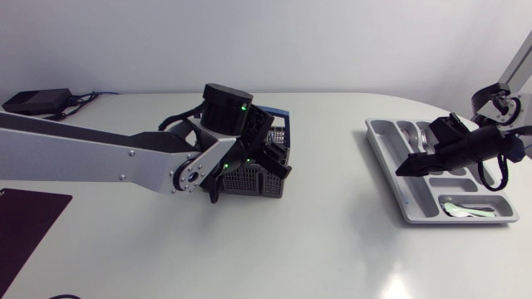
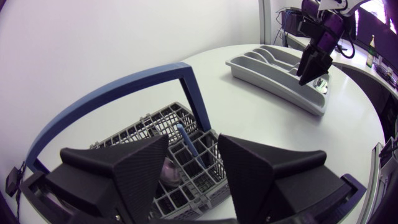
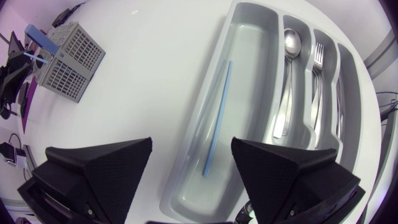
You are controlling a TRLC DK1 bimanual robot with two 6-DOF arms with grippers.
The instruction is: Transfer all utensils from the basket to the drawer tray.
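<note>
One white tabletop (image 1: pixel 332 241) carried everything, and a wide bare stretch of it lay between the two hands. One grey mesh basket (image 2: pixel 134 127) with one blue handle (image 2: pixel 118 90) sat directly under the left hand (image 2: pixel 193 148). That hand was released, its two fingers spread and holding nothing. One grey tray (image 3: pixel 255 62) lay under the right hand (image 3: pixel 191 146), close to the tabletop's rounded edge. The right hand was also released and empty, with its fingers wide apart above the tray's long outer compartment.

Two blue sticks were in sight. The upright blue stick (image 2: pixel 183 135) stood tilted in a basket cell, just ahead of and below the gap of the left hand. The flat blue stick (image 3: pixel 217 118) lay lengthwise in the long compartment, below and ahead of the right hand, with free floor on both sides of it. Farther out from the right hand, the narrower compartments held at least one spoon (image 3: pixel 290 43) and one fork (image 3: pixel 318 56).
</note>
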